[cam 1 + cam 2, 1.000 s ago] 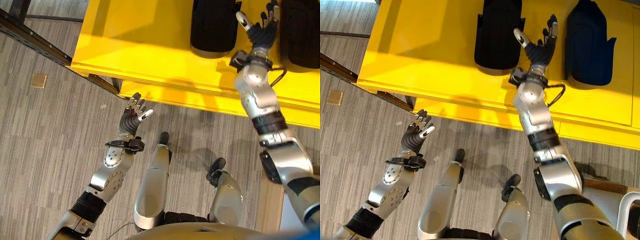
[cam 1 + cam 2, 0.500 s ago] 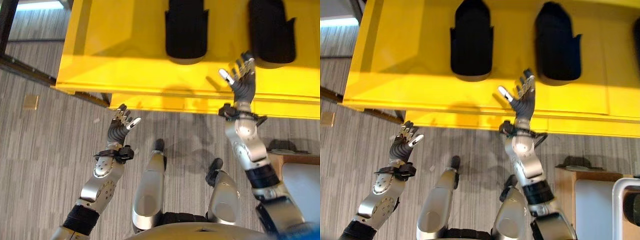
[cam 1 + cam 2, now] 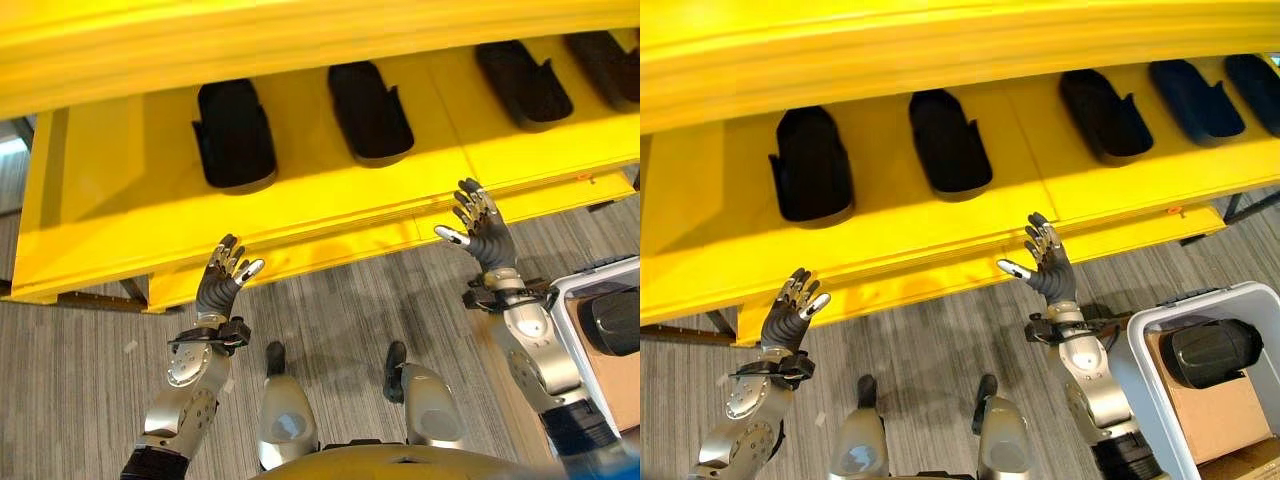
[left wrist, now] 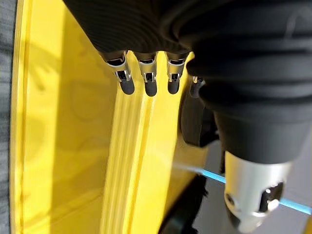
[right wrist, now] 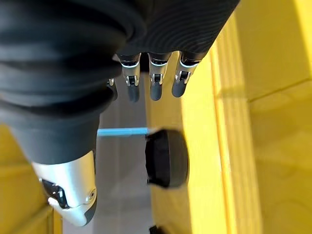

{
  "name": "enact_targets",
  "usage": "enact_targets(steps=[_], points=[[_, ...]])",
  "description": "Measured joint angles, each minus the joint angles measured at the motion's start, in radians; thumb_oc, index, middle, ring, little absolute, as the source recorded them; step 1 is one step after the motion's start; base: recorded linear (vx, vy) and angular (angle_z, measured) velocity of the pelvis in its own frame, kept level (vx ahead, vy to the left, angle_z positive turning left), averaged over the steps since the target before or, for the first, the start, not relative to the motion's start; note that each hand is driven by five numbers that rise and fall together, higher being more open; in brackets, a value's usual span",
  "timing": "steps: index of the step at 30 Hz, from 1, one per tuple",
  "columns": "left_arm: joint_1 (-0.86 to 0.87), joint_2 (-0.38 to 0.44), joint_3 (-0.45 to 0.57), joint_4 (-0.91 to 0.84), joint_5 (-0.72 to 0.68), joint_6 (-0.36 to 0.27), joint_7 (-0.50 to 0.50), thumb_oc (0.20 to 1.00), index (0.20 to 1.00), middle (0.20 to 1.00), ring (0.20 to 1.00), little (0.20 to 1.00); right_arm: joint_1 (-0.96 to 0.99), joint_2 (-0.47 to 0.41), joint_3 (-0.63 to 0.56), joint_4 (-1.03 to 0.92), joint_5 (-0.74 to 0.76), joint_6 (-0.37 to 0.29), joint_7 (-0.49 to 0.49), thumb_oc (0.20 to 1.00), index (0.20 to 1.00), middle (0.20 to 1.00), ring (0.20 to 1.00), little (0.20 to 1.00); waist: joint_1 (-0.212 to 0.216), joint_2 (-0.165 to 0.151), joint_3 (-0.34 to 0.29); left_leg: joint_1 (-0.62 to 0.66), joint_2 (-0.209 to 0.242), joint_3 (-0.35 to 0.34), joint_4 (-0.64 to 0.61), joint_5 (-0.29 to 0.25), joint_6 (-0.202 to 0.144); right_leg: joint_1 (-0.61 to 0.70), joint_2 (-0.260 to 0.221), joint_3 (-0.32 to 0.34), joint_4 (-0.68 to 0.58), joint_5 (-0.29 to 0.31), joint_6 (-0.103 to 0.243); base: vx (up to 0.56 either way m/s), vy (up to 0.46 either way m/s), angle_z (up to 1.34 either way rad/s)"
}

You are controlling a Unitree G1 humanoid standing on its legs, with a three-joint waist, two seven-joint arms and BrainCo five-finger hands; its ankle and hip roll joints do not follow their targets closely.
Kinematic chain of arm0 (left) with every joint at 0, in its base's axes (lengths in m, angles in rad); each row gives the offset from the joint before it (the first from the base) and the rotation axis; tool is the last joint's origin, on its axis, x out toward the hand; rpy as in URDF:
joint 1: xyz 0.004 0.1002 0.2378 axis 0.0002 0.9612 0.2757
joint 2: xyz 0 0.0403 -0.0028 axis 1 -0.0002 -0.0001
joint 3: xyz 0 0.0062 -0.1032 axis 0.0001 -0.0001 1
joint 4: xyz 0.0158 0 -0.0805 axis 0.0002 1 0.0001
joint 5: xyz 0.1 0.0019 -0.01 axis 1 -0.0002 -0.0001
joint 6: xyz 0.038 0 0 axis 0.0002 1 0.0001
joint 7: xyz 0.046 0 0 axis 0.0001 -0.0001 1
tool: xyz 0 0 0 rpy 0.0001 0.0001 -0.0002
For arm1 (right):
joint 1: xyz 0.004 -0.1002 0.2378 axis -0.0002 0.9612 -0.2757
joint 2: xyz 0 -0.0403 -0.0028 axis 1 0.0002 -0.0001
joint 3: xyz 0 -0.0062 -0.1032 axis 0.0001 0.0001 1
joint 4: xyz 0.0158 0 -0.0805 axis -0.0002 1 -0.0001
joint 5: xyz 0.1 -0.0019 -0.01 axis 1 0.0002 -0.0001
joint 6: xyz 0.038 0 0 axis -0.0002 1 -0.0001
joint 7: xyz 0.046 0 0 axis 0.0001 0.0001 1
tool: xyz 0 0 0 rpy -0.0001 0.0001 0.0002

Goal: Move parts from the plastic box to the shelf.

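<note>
Parts: several dark moulded parts [image 3: 950, 140] lie in a row on the yellow shelf [image 3: 700, 240]; one more dark part [image 3: 1210, 350] sits in the plastic box [image 3: 1140, 340] at the robot's right, on a brown board [image 3: 1215, 415].
Handling: likely rigid, smooth and bulky, probably not fragile; best gripped across the narrow body, perhaps two-handed.
Right hand [image 3: 1048, 270]: empty, fingers spread, near the shelf's front edge, beside the box.
Left hand [image 3: 790, 320]: empty, fingers relaxed, below the shelf edge.

Yellow shelf [image 3: 900, 240] carried a row of black parts [image 3: 950, 142], spaced apart, lying flat.
</note>
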Motion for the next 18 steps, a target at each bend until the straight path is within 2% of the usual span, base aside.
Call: enact_targets(steps=[2, 3, 5, 7, 8, 9, 10, 12, 13, 14, 15, 16, 17, 18], points=[[0.019, -0.001, 0.005, 0.0, 0.001, 0.001, -0.011, 1.0, 1.0, 1.0, 1.0, 1.0, 0.028, -0.022, -0.005, 0.0, 0.012, 0.001, 0.023, 1.0, 1.0, 1.0, 1.0, 1.0, -0.004, 0.003, -0.013, 0.007, 0.012, 0.006, -0.014, 0.01, 0.019, -0.029, 0.012, 0.01, 0.042, -0.023, -0.012, -0.02, -0.147, -0.25], [0.021, -0.006, 0.01, 0.007, 0.001, 0.002, -0.013, 1.0, 1.0, 1.0, 1.0, 1.0, 0.061, -0.03, -0.017, 0.007, 0.039, 0.011, 0.044, 1.0, 1.0, 1.0, 1.0, 1.0, -0.008, 0.001, -0.019, 0.017, 0.021, 0.001, -0.014, 0.028, 0.064, -0.046, 0.027, 0.019, 0.07, -0.049, -0.029, 0.0, -0.262, -0.26], [0.021, -0.015, 0.009, 0.02, 0.001, 0.003, -0.018, 1.0, 1.0, 1.0, 1.0, 1.0, 0.083, -0.03, -0.029, 0.008, 0.052, 0.022, 0.051, 1.0, 1.0, 1.0, 1.0, 1.0, -0.001, -0.001, -0.031, 0.016, 0.026, -0.001, -0.012, 0.065, 0.111, -0.054, 0.038, 0.048, 0.08, -0.06, -0.048, 0.02, -0.231, -0.32], [0.007, -0.037, 0.003, 0.041, 0.001, 0.004, -0.019, 1.0, 1.0, 1.0, 1.0, 1.0, 0.118, -0.021, -0.054, 0.012, 0.08, 0.028, 0.075, 1.0, 1.0, 1.0, 1.0, 1.0, 0.013, -0.015, -0.031, -0.037, 0.007, -0.056, 0.094, 0.108, 0.108, -0.063, 0.056, 0.085, 0.072, -0.058, -0.074, 0.03, -0.125, -0.39], [0.001, -0.053, -0.007, 0.049, 0.001, 0.005, -0.026, 1.0, 1.0, 1.0, 1.0, 1.0, 0.137, -0.021, -0.059, 0.014, 0.094, 0.041, 0.08, 1.0, 1.0, 1.0, 1.0, 1.0, 0.018, -0.025, -0.035, -0.074, -0.04, -0.101, 0.154, 0.079, 0.057, -0.035, 0.044, 0.093, 0.024, -0.037, -0.09, 0.03, -0.082, -0.36], [0.014, -0.054, -0.009, 0.05, 0.002, 0.01, -0.039, 1.0, 1.0, 1.0, 1.0, 1.0, 0.152, -0.017, -0.064, 0.014, 0.099, 0.044, 0.085, 1.0, 1.0, 1.0, 1.0, 1.0, 0.016, -0.035, -0.037, -0.083, -0.094, -0.108, 0.17, 0.036, 0.032, -0.019, 0.039, 0.104, -0.012, -0.016, -0.097, 0.08, -0.093, -0.29], [0.018, -0.062, -0.01, 0.049, 0.013, 0.017, -0.054, 1.0, 1.0, 1.0, 1.0, 1.0, 0.186, -0.012, -0.085, 0.013, 0.1, 0.045, 0.089, 1.0, 1.0, 1.0, 1.0, 1.0, 0.015, -0.047, -0.041, -0.101, -0.218, -0.124, 0.183, -0.02, 0.044, 0.023, 0.022, 0.114, -0.1, 0.023, -0.092, 0.07, -0.011, -0.35], [0.045, -0.065, -0.003, 0.044, 0.027, 0.014, -0.056, 1.0, 1.0, 1.0, 1.0, 1.0, 0.196, -0.005, -0.084, 0.013, 0.111, 0.051, 0.099, 1.0, 1.0, 1.0, 1.0, 1.0, 0.019, -0.034, -0.057, -0.097, -0.305, -0.08, 0.159, -0.037, 0.076, 0.06, 0.028, 0.109, -0.178, 0.073, -0.09, 0.07, -0.001, -0.41], [0.051, -0.066, -0.004, 0.047, 0.03, 0.015, -0.057, 1.0, 1.0, 1.0, 1.0, 1.0, 0.199, 0.0, -0.085, 0.013, 0.115, 0.051, 0.101, 1.0, 1.0, 1.0, 1.0, 1.0, 0.012, -0.031, -0.059, -0.099, -0.329, -0.073, 0.155, -0.039, 0.082, 0.07, 0.03, 0.105, -0.19, 0.076, -0.087, 0.1, 0.023, -0.19], [0.064, -0.067, -0.009, 0.045, 0.031, 0.017, -0.06, 1.0, 1.0, 1.0, 1.0, 1.0, 0.218, 0.021, -0.077, 0.012, 0.117, 0.054, 0.103, 1.0, 1.0, 1.0, 1.0, 1.0, -0.008, -0.008, -0.077, -0.102, -0.396, -0.077, 0.118, -0.048, 0.108, 0.084, 0.051, 0.098, -0.206, 0.078, -0.083, 0.09, 0.022, -0.13], [0.079, -0.069, -0.01, 0.044, 0.032, 0.016, -0.061, 1.0, 1.0, 1.0, 1.0, 1.0, 0.226, 0.019, -0.068, 0.012, 0.117, 0.058, 0.109, 1.0, 1.0, 1.0, 1.0, 1.0, -0.01, 0.019, -0.093, -0.091, -0.395, -0.113, 0.081, -0.039, 0.104, 0.077, 0.083, 0.101, -0.202, 0.074, -0.079, 0.09, 0.061, -0.33], [0.089, -0.064, -0.002, 0.036, 0.034, 0.016, -0.061, 1.0, 1.0, 1.0, 1.0, 1.0, 0.209, 0.03, -0.054, 0.027, 0.117, 0.065, 0.114, 1.0, 1.0, 1.0, 1.0, 1.0, -0.007, 0.02, -0.094, -0.086, -0.408, -0.153, 0.073, -0.02, 0.161, 0.064, 0.103, 0.127, -0.191, 0.069, -0.072, 0.06, 0.064, -0.58], [0.1, -0.059, 0.003, 0.038, 0.036, 0.016, -0.06, 1.0, 1.0, 1.0, 1.0, 1.0, 0.189, 0.041, -0.029, 0.049, 0.117, 0.068, 0.118, 1.0, 1.0, 1.0, 1.0, 1.0, 0.004, -0.001, -0.112, -0.083, -0.429, -0.199, 0.064, -0.026, 0.148, 0.039, 0.109, 0.171, -0.181, 0.066, -0.065, 0.09, 0.086, -0.79], [0.092, -0.053, 0.0, 0.037, 0.037, 0.017, -0.06, 1.0, 1.0, 1.0, 1.0, 1.0, 0.175, 0.051, -0.018, 0.054, 0.117, 0.071, 0.122, 1.0, 1.0, 1.0, 1.0, 1.0, 0.012, -0.012, -0.114, -0.082, -0.436, -0.191, 0.071, -0.026, 0.147, 0.029, 0.109, 0.203, -0.18, 0.073, -0.057, 0.08, 0.078, -0.92]])
